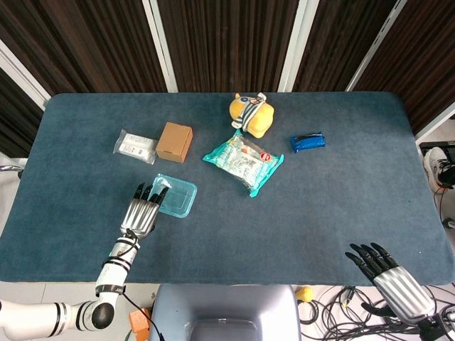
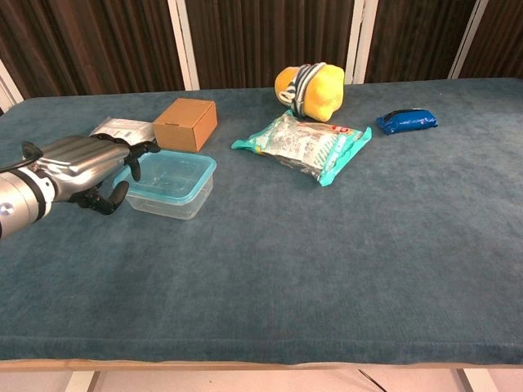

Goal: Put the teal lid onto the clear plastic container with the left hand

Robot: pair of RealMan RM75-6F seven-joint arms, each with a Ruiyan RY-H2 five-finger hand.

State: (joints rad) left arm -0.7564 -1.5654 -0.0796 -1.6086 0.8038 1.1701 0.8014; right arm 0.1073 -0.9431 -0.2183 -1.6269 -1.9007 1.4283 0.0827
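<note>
Fingers of the left hand (image 2: 82,167) lie spread and lightly curled, holding nothing, the tips reaching over the near-left rim of the clear rectangular plastic container (image 2: 169,184) at about its 8 o'clock side. The teal rectangular lid (image 1: 175,197) appears to sit already on top of that container, its coloured rim tracing the upper edge in both views; whether it is pressed fully home I cannot tell. Judged from that, the step in hand is seating and letting go: a flat, even press near the lid's corners would serve better than a push from one side, which could skid the light box across the dark blue table cloth (image 2: 327,269). Nothing shows inside the container through its walls. The right hand (image 1: 398,284) hangs off the table's near-right edge, at 4 o'clock from the container, fingers apart and empty. Farther back, at the container's 12 o'clock, stands a small brown cardboard box (image 2: 185,123) with a clear-wrapped white packet (image 2: 121,127) to its 9 o'clock; at 2 o'clock lie a teal printed snack bag (image 2: 304,144), a yellow plush toy (image 2: 310,88) and a small blue foil packet (image 2: 407,120).
</note>
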